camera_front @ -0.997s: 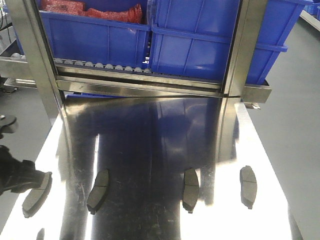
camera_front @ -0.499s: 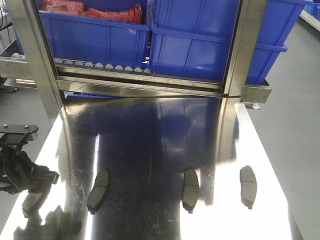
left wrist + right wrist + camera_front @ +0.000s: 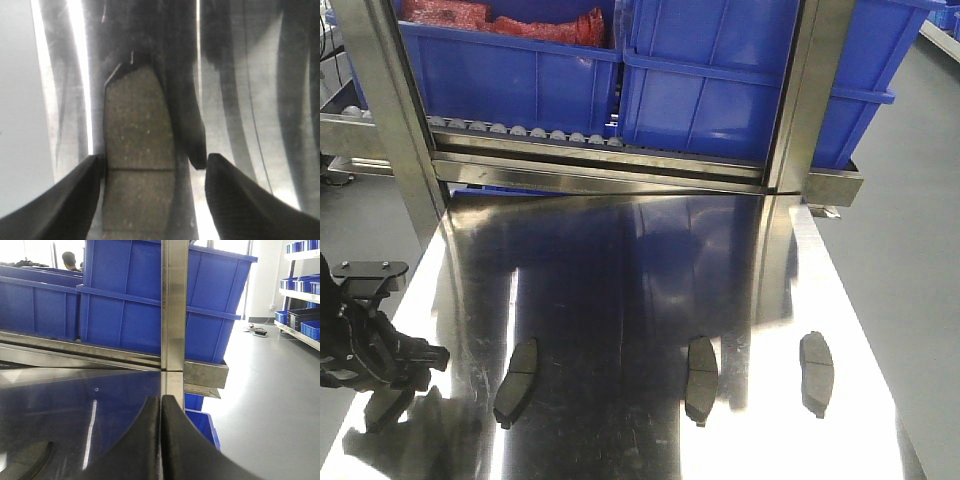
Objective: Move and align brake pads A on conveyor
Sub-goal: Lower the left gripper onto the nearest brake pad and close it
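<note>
Brake pads, four, lie in a loose row across the near part of the shiny steel table [image 3: 620,270], long sides running near to far.

- Leftmost pad [image 3: 382,408]: close to the table's left edge, partly under the left gripper [image 3: 152,165]. Tilted a little off the line of the others.
- Second pad [image 3: 517,382]: left of centre, leaning slightly to the right at its far end.
- Third pad [image 3: 701,378]: right of centre, nearly straight.
- Fourth pad [image 3: 817,370]: near the right edge, nearly straight, well apart from the third.

Left gripper: jaws apart and straddling the leftmost pad. In the wrist view the centre groove of the pad runs between the two fingertips. The left finger [image 3: 75,195] sits right at the pad's left edge; I cannot tell if they touch. The right finger [image 3: 235,195] stands clear of the pad, with a strip of bare steel between them.

Right gripper [image 3: 162,402]: fingers pressed together with nothing between them, held above the right part of the table and facing the far rack.

Far side: steel posts [image 3: 390,120] frame a roller rack [image 3: 520,132] that carries blue bins [image 3: 720,90]. The left bin holds something red [image 3: 500,20].
</note>
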You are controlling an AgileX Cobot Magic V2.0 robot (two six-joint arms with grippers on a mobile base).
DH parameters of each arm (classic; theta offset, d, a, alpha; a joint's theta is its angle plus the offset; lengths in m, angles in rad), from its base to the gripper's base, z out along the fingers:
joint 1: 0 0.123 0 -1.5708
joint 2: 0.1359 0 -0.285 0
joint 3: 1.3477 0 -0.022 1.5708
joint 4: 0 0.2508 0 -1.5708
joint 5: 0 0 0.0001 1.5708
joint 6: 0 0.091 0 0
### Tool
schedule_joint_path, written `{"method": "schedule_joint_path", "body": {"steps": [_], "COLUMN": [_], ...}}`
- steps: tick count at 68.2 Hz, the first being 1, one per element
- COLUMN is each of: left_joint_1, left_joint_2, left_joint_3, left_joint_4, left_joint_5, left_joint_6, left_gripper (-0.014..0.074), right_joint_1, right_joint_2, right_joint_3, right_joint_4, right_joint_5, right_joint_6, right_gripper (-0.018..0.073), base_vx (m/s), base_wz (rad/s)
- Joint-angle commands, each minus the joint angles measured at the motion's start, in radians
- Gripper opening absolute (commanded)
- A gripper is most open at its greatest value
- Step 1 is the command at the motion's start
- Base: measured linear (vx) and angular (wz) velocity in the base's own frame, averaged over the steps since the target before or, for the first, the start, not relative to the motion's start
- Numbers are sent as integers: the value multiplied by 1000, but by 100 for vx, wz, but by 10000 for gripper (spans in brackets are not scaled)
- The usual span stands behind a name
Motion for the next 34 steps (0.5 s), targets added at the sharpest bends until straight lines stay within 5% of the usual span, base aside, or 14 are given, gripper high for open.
{"method": "schedule_joint_path", "body": {"steps": [1, 34], "left_joint_1": [-4, -4], "left_joint_2": [-25, 33], "left_joint_3": [-30, -30], "left_joint_4": [-11, 3], "left_joint_5": [-40, -10], "left_joint_6": [-13, -13], "left_gripper": [451, 409], "right_joint_1": [0, 0], "right_joint_2": [-11, -11], "right_joint_3": [12, 12], "right_joint_4": [-4, -4], "right_joint_5": [-72, -72], "right_joint_6": [0, 0], "right_gripper": [-11, -11], "base_vx": [0, 0], "base_wz": [0, 0]}}
